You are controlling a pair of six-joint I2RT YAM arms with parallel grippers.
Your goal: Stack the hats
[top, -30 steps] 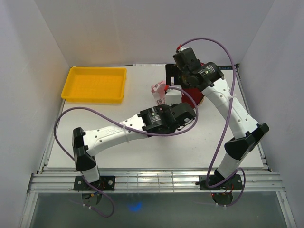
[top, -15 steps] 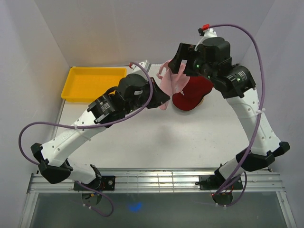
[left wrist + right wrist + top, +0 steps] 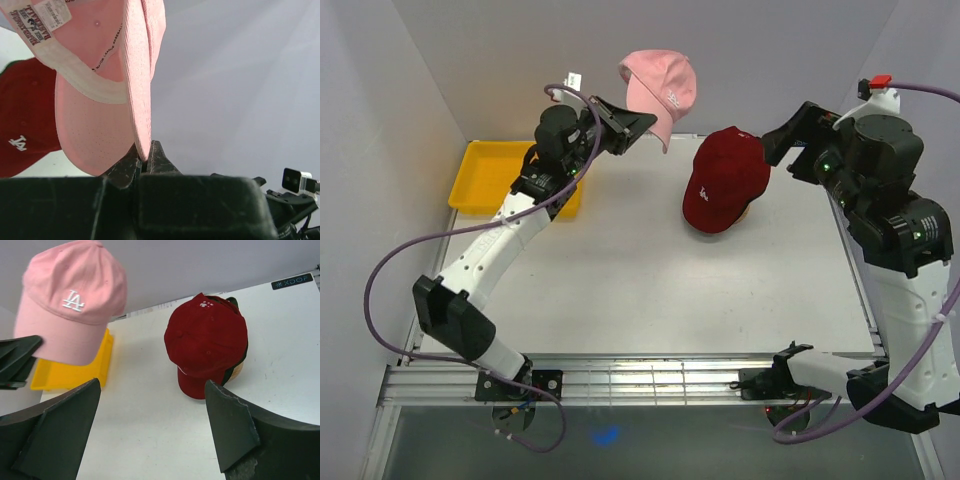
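My left gripper (image 3: 638, 124) is shut on the brim of the pink hat (image 3: 662, 90) and holds it high above the back of the table, left of the stack. In the left wrist view the pink hat (image 3: 107, 95) hangs from my shut jaws. The dark red hat (image 3: 725, 180) tops the stack; a dark hat's edge (image 3: 241, 352) and the wooden stand (image 3: 235, 372) show beneath it. My right gripper (image 3: 782, 142) is open and empty, raised right of the stack. The right wrist view shows the pink hat (image 3: 72, 297) and the red hat (image 3: 207, 340).
A yellow tray (image 3: 490, 170) sits at the back left, partly behind my left arm; it also shows in the right wrist view (image 3: 70, 371). White walls close the table (image 3: 650, 290) on three sides.
My left gripper has lifted the pink hat up and away from the stack. My right gripper has drawn back up to the right.
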